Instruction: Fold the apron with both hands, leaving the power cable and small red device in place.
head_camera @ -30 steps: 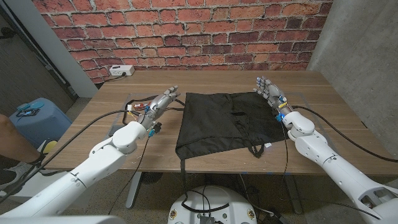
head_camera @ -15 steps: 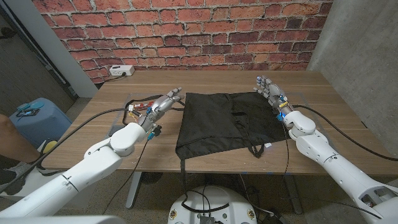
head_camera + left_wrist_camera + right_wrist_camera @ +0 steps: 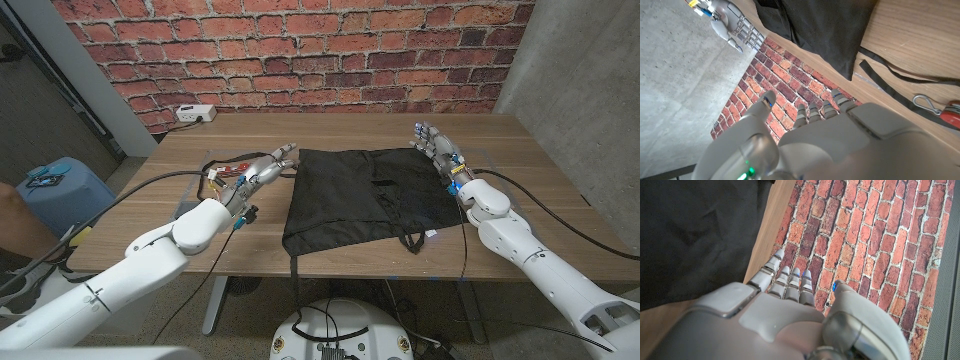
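The left hand (image 3: 258,171) hovers with fingers stretched out and apart, grasping nothing, its fingertips (image 3: 287,151) just beside the left edge of the black fabric apron (image 3: 365,194). Under and beside this hand lie the small red device (image 3: 226,176) and a flat black fabric strap (image 3: 212,162) (the left wrist view also catches a silver carabiner clip (image 3: 925,103) next to the red casing). The right hand (image 3: 437,152) is likewise released, fingers straight and slightly spread, standing at the apron's far right corner; whether it touches the cloth cannot be told.

The apron lies spread in the middle of the brown wooden table (image 3: 340,127), its near edge reaching the table's front edge, with black straps (image 3: 410,238) trailing over that edge. A white power strip (image 3: 195,113) sits at the table's far left corner against the red brick wall (image 3: 300,55). On the floor past the table's left edge stands a blue plastic bin (image 3: 55,190).
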You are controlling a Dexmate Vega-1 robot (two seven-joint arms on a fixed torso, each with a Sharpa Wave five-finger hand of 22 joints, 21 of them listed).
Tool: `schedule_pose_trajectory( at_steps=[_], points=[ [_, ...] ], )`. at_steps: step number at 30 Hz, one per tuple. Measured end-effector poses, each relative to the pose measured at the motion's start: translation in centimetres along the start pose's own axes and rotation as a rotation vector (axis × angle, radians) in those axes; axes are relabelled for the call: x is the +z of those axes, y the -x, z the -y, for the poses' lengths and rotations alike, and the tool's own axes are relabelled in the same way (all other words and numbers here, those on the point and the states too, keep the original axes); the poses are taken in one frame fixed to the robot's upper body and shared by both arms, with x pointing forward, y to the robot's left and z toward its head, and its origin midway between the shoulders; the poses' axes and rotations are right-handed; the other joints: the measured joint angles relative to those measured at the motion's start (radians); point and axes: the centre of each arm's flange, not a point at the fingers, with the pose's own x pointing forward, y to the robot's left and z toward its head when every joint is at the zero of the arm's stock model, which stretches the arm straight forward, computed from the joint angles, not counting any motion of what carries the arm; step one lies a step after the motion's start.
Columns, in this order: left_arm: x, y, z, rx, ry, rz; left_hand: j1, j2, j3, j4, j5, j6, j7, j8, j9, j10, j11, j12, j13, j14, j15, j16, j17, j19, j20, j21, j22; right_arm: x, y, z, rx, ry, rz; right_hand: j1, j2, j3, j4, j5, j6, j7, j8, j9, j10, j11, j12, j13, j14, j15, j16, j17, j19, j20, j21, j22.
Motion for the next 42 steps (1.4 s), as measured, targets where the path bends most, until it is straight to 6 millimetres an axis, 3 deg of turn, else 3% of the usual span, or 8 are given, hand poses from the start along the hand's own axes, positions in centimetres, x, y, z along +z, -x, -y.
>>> schedule_pose_trajectory(
  at_steps=[19, 24, 27, 32, 42],
  points=[
    [1.5, 1.8, 0.9, -0.097, -0.214, 0.034, -0.008, 0.007, -0.016, 0.016, 0.008, 0.012, -0.012, 0.0, 0.002, 0.011, -0.011, 0.0, 0.0, 0.0, 0.0, 0.0, 0.0, 0.009, 0.001, -0.008, 0.0, -0.2, 0.4, 1.0, -0.01, 0.005, 0.007, 0.0, 0.0, 0.006, -0.006, 0.0, 0.0, 0.0, 0.0, 0.0, 0.0, 0.0, 0.0, 0.0, -0.006, 0.006, 0.004, 0.0, 0.0, 0.0, 0.0, 0.0],
    [1.8, 2.3, 0.9, -0.112, -0.23, 0.035, -0.027, 0.004, -0.031, 0.031, 0.008, 0.014, -0.015, 0.0, 0.002, 0.01, -0.012, 0.0, 0.0, -0.006, 0.006, 0.0, 0.004, 0.003, -0.001, -0.015, 0.0, -0.1, 0.4, 1.0, -0.009, 0.005, 0.009, 0.0, 0.0, 0.007, -0.007, 0.0, 0.0, 0.0, 0.0, 0.0, 0.0, 0.0, 0.0, 0.0, -0.006, 0.006, 0.004, 0.0, 0.0, 0.0, 0.0, 0.0],
    [1.8, 2.9, 1.1, -0.128, -0.285, 0.037, -0.04, 0.002, -0.043, 0.043, 0.008, 0.016, -0.034, 0.0, 0.002, 0.004, -0.019, 0.0, 0.0, -0.015, 0.007, 0.0, 0.005, -0.002, 0.005, -0.023, 0.0, 0.0, 0.4, 1.4, -0.013, 0.014, 0.01, 0.0, 0.0, 0.007, -0.007, 0.0, 0.0, 0.0, 0.0, 0.0, 0.0, 0.0, 0.0, 0.0, -0.006, 0.006, 0.004, 0.0, 0.0, 0.0, 0.0, 0.0],
    [1.9, 3.8, 1.2, -0.147, -0.297, 0.032, -0.04, 0.002, -0.047, 0.047, 0.008, 0.025, -0.043, 0.0, 0.002, 0.011, -0.025, 0.0, 0.0, -0.031, 0.005, 0.0, 0.005, -0.02, 0.008, -0.031, 0.0, 0.0, 0.4, 1.4, -0.012, 0.018, 0.01, 0.0, 0.0, 0.007, -0.007, 0.0, 0.0, 0.0, 0.0, 0.0, -0.003, -0.004, 0.0, 0.0, -0.006, 0.006, 0.004, -0.004, 0.0, 0.0, 0.0, 0.0],
    [2.0, 5.3, 1.3, -0.156, -0.392, 0.034, -0.064, 0.012, -0.058, 0.08, 0.015, 0.025, -0.043, 0.0, 0.002, 0.022, -0.036, 0.0, 0.0, -0.047, 0.011, 0.0, 0.009, -0.042, 0.008, -0.046, 0.0, 0.6, 0.9, 1.7, -0.009, 0.04, 0.015, 0.0, 0.0, 0.011, -0.011, 0.0, 0.003, 0.003, 0.0, 0.0, -0.004, -0.004, 0.0, 0.0, -0.006, 0.006, 0.004, -0.005, 0.0, 0.0, 0.0, 0.0]
  ],
)
